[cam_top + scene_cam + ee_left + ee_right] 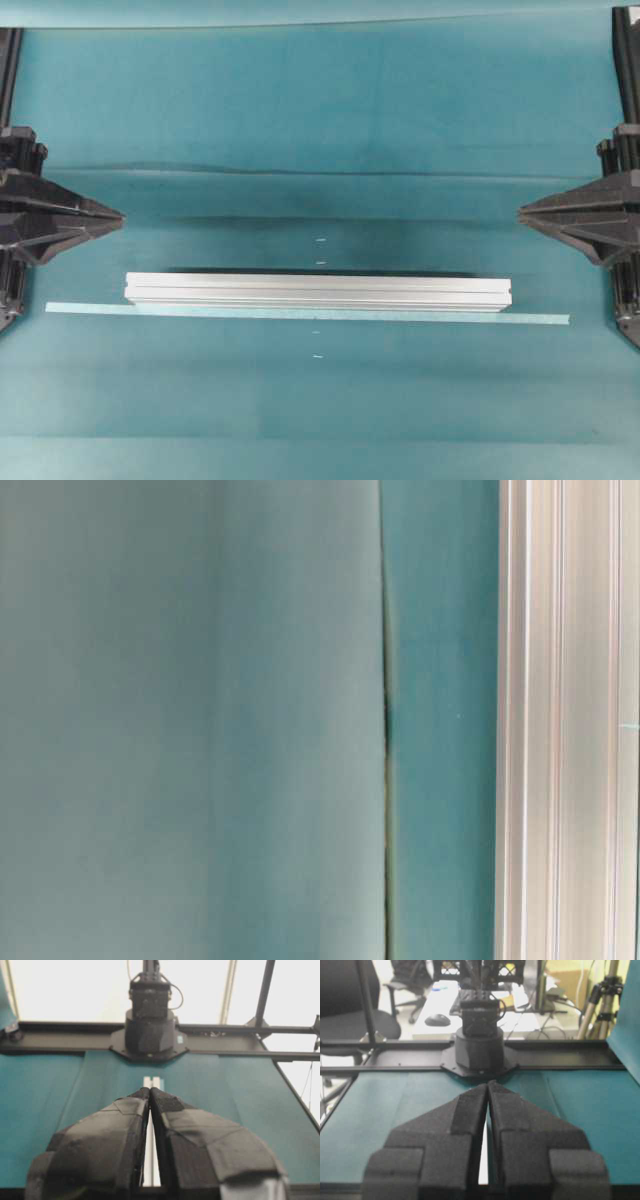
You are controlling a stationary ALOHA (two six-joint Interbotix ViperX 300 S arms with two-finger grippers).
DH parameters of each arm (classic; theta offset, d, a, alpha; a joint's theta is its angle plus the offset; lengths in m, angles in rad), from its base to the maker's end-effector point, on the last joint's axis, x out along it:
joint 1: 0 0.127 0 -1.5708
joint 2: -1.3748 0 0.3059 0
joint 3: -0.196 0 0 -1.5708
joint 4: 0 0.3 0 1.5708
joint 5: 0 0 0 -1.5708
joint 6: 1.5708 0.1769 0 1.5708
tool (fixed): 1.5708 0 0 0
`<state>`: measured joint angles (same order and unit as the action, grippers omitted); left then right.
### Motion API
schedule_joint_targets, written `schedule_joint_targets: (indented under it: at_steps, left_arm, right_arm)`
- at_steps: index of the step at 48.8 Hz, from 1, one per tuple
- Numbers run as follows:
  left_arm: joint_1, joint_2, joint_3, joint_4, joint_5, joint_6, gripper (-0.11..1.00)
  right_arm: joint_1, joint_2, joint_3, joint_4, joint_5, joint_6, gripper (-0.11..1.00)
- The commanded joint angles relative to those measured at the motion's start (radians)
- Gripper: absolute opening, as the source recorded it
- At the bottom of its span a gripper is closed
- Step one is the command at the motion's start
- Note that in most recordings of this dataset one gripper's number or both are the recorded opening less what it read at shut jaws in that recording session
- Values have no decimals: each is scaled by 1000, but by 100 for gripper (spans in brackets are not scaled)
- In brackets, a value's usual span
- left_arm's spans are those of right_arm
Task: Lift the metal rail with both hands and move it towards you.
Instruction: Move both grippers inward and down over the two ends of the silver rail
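Silver rail (318,291) flat on teal tabletop (320,110).
Left gripper (118,215) and right gripper (523,212) both closed, empty, well apart from rail.

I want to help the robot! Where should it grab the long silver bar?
Probably near both ends of the metal rail, coming down from above. It lies flat and long across the teal mat, so the left gripper and right gripper, both shut now, could each pinch its narrow width.
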<state>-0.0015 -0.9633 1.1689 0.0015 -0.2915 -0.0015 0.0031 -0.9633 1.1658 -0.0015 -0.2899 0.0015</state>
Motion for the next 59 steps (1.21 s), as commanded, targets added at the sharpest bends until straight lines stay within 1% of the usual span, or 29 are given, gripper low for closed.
schedule_joint_targets:
  at_steps: [1,3,4,7,8,9,12,13,19,23,27,34,40,45,52,59]
  left_arm:
    - [-3,18,-75,12,52,-26,14]
    - [-2,25,-100,14,98,-32,13]
    - [-2,28,-114,14,126,-32,10]
    - [-3,41,-164,14,232,-35,1]
    - [-3,46,-183,14,273,-35,-1]
    - [-6,51,-201,14,318,-35,-2]
    - [-8,74,-256,14,459,-37,-4]
    - [-8,86,-282,14,526,-37,-4]
    - [-9,146,-376,14,756,-40,-5]
    - [-9,193,-417,15,851,-41,-5]
    - [-11,239,-442,17,897,-41,-5]
    - [-9,321,-471,17,940,-37,-5]
    - [-9,383,-499,18,1011,-37,-5]
    - [-9,434,-529,18,1091,-38,-5]
    - [-11,500,-571,18,1164,-40,-5]
    - [-9,561,-595,18,1187,-69,-5]
  right_arm:
    - [-5,15,-25,12,-3,18,14]
    - [-6,25,-43,54,29,25,16]
    - [-8,32,-52,77,54,32,16]
    - [-20,51,-100,129,147,54,7]
    - [-25,55,-115,138,189,60,5]
    - [-29,66,-141,144,255,66,4]
    - [-32,89,-196,144,403,74,2]
    - [-34,98,-213,144,453,74,2]
    - [-41,169,-311,143,719,75,2]
    - [-41,224,-362,143,854,74,2]
    - [-40,291,-414,144,968,74,2]
    - [-32,400,-479,143,1091,74,2]
    - [-31,488,-534,141,1177,74,2]
    - [-32,560,-578,110,1243,72,2]
    - [-31,637,-614,81,1301,71,2]
    - [-29,690,-632,81,1321,69,2]
